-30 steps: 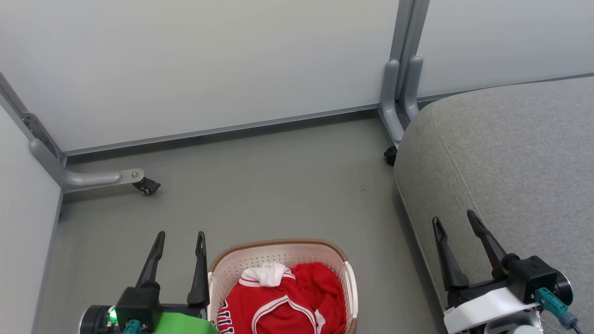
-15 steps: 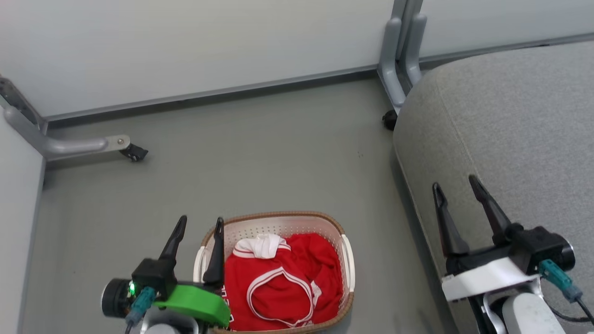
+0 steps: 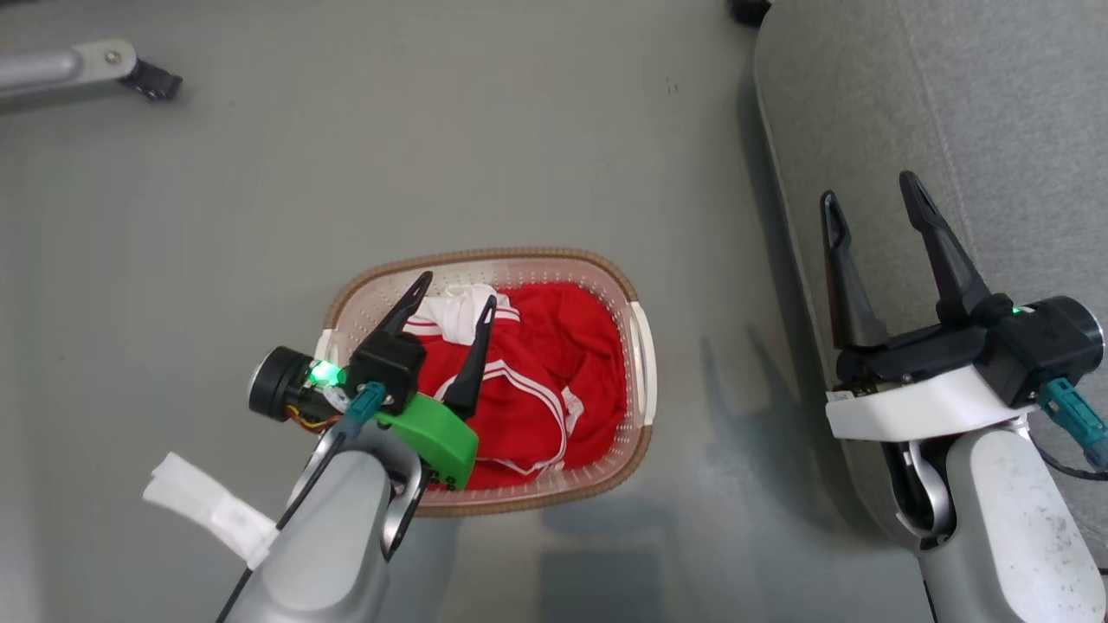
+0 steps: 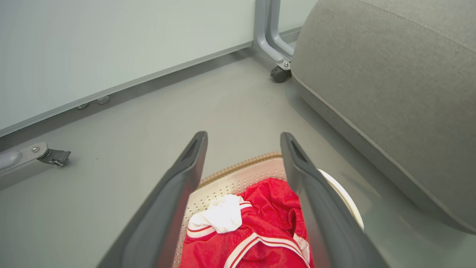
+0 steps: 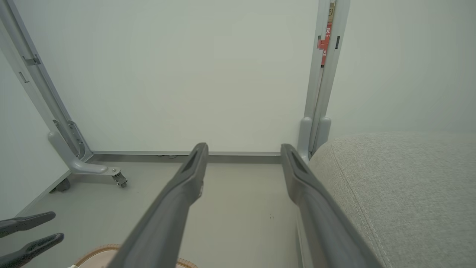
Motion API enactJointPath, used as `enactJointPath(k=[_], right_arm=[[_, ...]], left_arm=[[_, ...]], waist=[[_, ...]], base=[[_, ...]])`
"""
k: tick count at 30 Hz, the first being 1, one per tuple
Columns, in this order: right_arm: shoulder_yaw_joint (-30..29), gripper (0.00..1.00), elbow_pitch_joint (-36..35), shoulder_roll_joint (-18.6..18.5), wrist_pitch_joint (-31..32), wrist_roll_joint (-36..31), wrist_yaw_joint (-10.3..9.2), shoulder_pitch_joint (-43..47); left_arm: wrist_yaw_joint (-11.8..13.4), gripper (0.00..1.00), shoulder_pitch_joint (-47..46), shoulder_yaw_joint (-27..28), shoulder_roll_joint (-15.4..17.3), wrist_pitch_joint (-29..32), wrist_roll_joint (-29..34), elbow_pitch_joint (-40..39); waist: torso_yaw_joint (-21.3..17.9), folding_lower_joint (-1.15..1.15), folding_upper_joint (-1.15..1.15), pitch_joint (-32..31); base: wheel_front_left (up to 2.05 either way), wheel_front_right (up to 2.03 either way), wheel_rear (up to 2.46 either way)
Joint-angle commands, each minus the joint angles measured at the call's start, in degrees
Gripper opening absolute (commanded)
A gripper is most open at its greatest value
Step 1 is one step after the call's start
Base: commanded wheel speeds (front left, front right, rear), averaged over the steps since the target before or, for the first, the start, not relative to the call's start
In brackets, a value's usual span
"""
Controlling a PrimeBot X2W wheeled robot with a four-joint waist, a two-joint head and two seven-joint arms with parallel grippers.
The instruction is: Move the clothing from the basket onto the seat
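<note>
The jersey (image 3: 537, 372) lies crumpled in the basket (image 3: 485, 257) on the floor (image 3: 260, 216), with no clear long axis. The left gripper (image 3: 459, 287), fingers apart and empty, hangs right over its left half, tips toward the white collar (image 3: 459, 309) at the far side; it is the nearer arm. The right gripper (image 3: 869, 188), also spread and empty, hovers over the left edge of the seat (image 3: 995, 104), well right.

Bright, even light throws soft shadows on the floor (image 3: 519, 156); wrist views warp at the edges.
</note>
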Motion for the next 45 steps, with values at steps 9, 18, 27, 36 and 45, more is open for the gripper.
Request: enactJointPath(k=[9, 18, 27, 36, 45], right_arm=[[-0.4, 1.0, -2.4, -0.2, -0.2, 0.5, -0.02, -5.1], [-0.3, 1.0, -3.7, -0.2, -0.3, 1.9, -0.02, -7.7], [-0.4, 1.0, -4.7, -0.2, -0.3, 5.7, -0.02, -9.5], [-0.1, 1.0, -5.5, -0.2, -0.3, 6.8, -0.02, -10.7], [0.5, 1.0, -5.8, -0.2, -0.1, 7.3, -0.02, -11.3]], left_arm=[[-0.2, 1.0, -15.4, -17.3, 4.1, 0.0, -0.6, 18.1], [-0.2, 1.0, -24.2, -24.2, 3.6, 0.0, -6.5, 27.6], [-0.1, 1.0, -30.5, -22.3, 2.4, 0.0, -11.0, 37.0], [3.5, 1.0, -35.1, -21.9, 3.5, 1.5, -11.3, 41.2], [7.7, 0.65, -36.2, -22.9, 5.6, 5.6, -10.5, 42.2]], waist=[[-3.7, -0.01, 0.0, 19.3], [-5.4, -0.01, 0.0, 26.3], [-7.6, -0.01, 0.0, 31.2], [-8.8, -0.01, 0.0, 35.9], [-9.9, -0.01, 0.0, 38.0]], base=[[0.0, 0.0, 0.0], [0.0, 0.0, 0.0], [0.0, 0.0, 0.0], [0.0, 0.0, 0.0], [0.0, 0.0, 0.0]])
